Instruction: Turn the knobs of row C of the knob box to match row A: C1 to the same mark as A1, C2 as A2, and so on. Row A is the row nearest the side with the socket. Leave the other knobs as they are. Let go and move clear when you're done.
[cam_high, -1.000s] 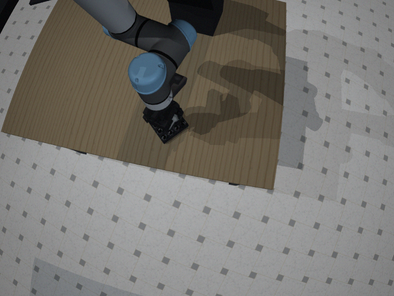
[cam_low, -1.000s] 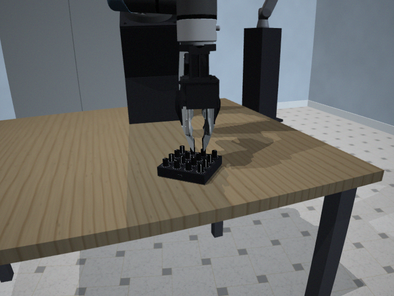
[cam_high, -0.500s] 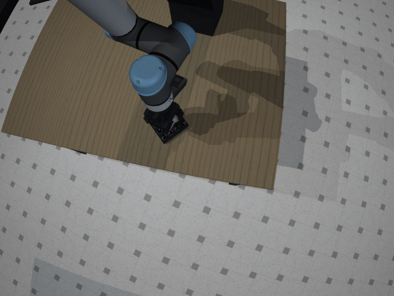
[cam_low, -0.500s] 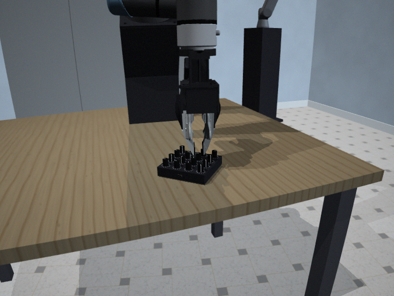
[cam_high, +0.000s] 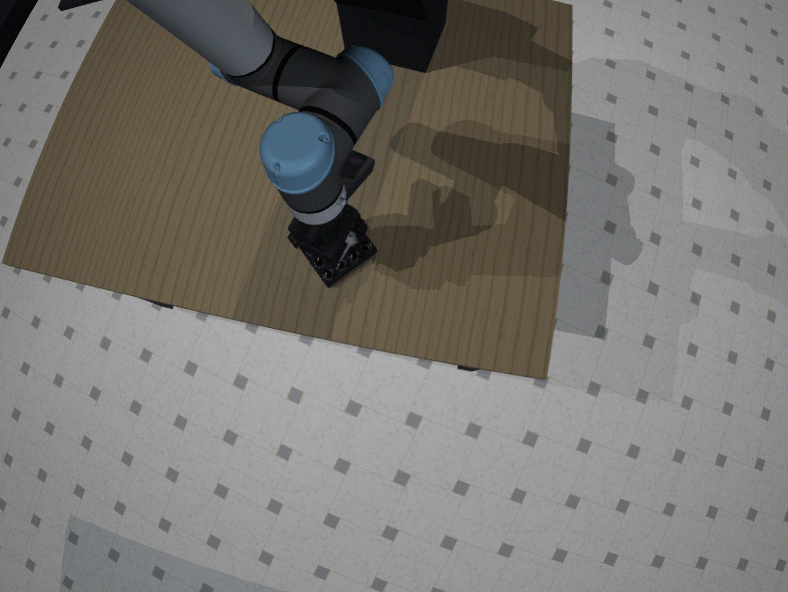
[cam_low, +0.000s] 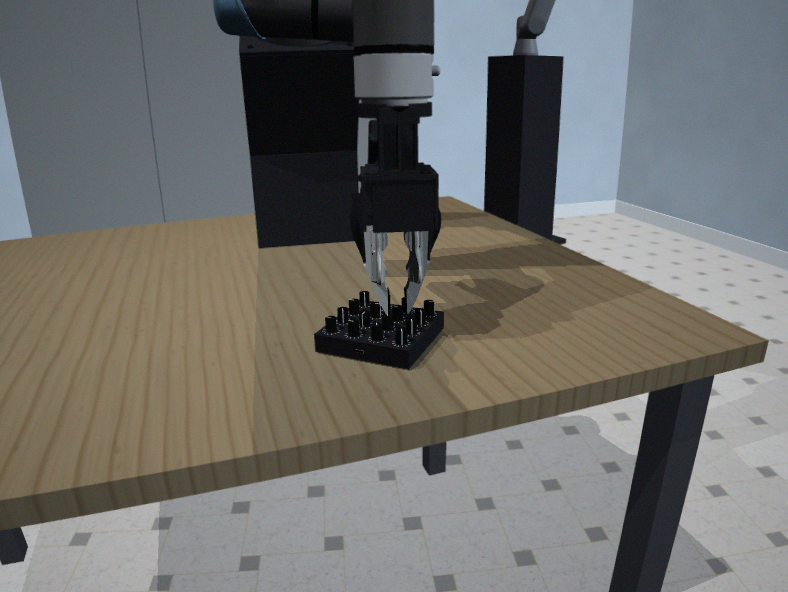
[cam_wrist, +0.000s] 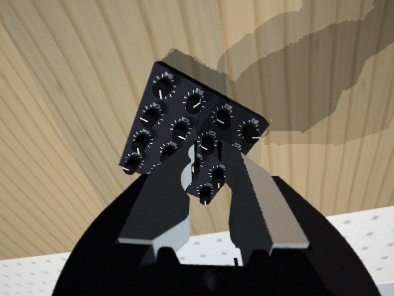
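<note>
knob box (cam_low: 380, 336) sits on the wooden table (cam_low: 159, 331), out in front of the tall dark pedestal (cam_low: 299, 152) that stands at the table's back edge, with its socket side (cam_low: 360, 351) turned toward the exterior camera. the gripper (cam_low: 396, 299) hangs straight down over the box, and its fingertips reach in among the knobs of the rows behind the socket-side row. the fingers are drawn in narrow, with a slim gap between the tips; in the wrist view a knob (cam_wrist: 207, 140) appears between them near the middle of the box. whether the pads are actually pinching that knob or only bracketing it, i cannot tell, because the fingers hide the contact.

as for progress, i judge the job to be partway at most. the white pointer lines on the visible knobs aim in differing directions, and the knobs nearest the gripper are partly covered, so i cannot confirm that any row c knob matches its row a partner. the knob under the fingers looks like the one in hand; the other row c knobs likely remain to be checked or turned.
</note>
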